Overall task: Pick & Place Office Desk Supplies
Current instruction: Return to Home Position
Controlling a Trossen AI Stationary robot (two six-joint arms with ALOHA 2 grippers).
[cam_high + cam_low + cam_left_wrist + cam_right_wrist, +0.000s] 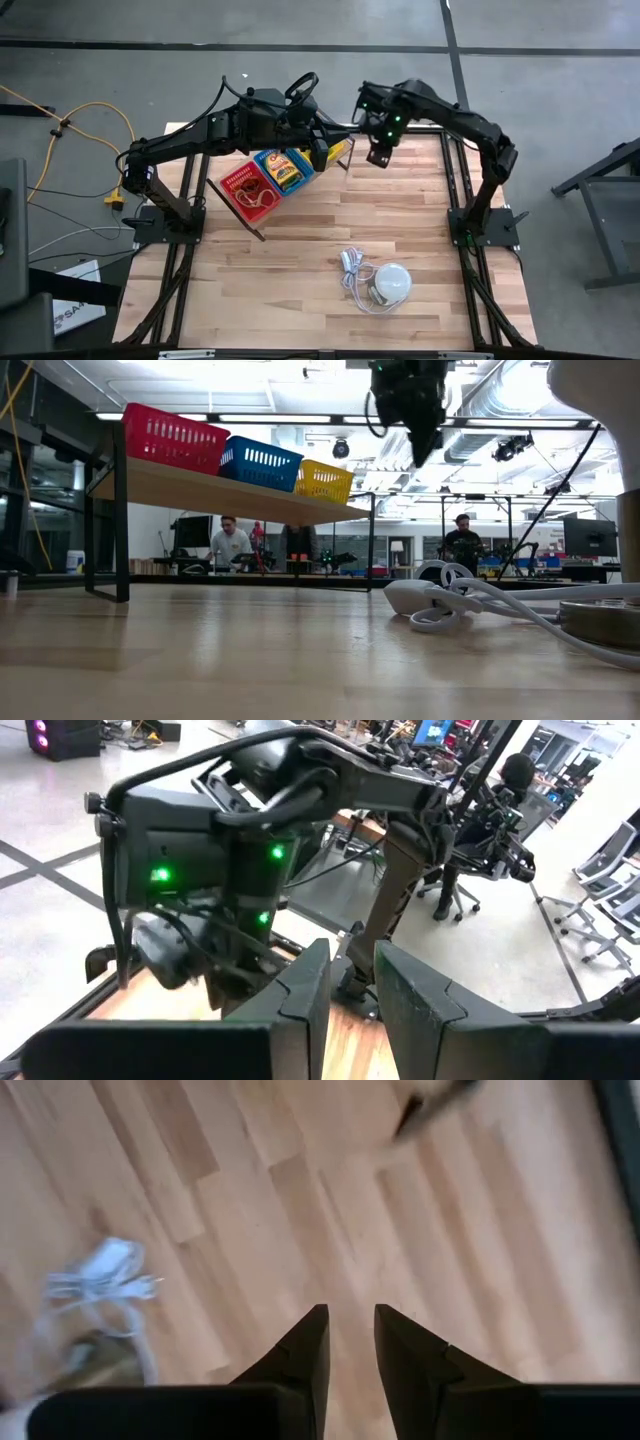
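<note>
A raised wooden shelf (230,488) carries a red basket (248,190), a blue basket (283,168) and a yellow basket (324,481). A yellow-green printed packet (288,174) lies in the blue basket, and thin tan bands (256,197) lie in the red one. My left gripper (350,970) hovers level over the yellow basket's end of the shelf, open by a narrow gap, empty. My right gripper (350,1325) points down at bare table just right of the shelf (380,155), also open by a narrow gap, empty.
A white dome (392,284) with a coiled white cord (440,600) lies on the table toward the near edge, right of centre. Bare wood spreads below my right gripper. People sit at desks in the room behind the table.
</note>
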